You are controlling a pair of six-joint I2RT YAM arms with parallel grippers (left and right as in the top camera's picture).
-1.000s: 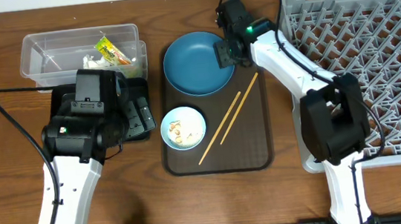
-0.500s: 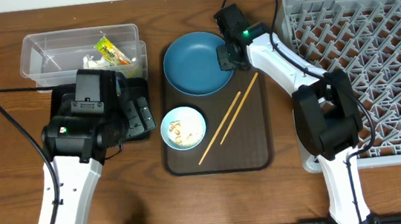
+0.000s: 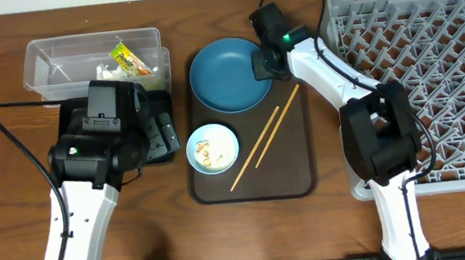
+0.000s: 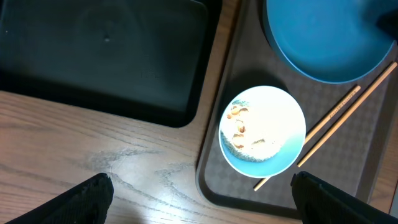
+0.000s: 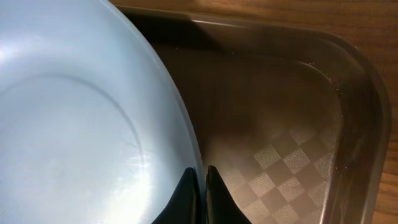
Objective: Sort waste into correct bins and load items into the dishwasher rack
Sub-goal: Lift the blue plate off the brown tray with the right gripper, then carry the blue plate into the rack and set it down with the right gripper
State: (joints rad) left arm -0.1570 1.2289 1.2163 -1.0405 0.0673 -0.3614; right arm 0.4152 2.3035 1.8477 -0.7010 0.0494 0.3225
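since the earlier frame the right gripper (image 5: 200, 190) has closed; it pinches the right rim of the dark-blue plate (image 3: 225, 74), which lies on the brown tray (image 3: 292, 163). left gripper (image 4: 202, 199) stays spread wide.

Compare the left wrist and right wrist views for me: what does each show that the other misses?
Left wrist only: the light-blue bowl holding food bits, the chopsticks, the black tray, bare table, and the left gripper wide open. Right wrist only: the right gripper shut at the rim of the dark-blue plate; whether it truly pinches it is unclear. Both: that plate and the brown serving tray.
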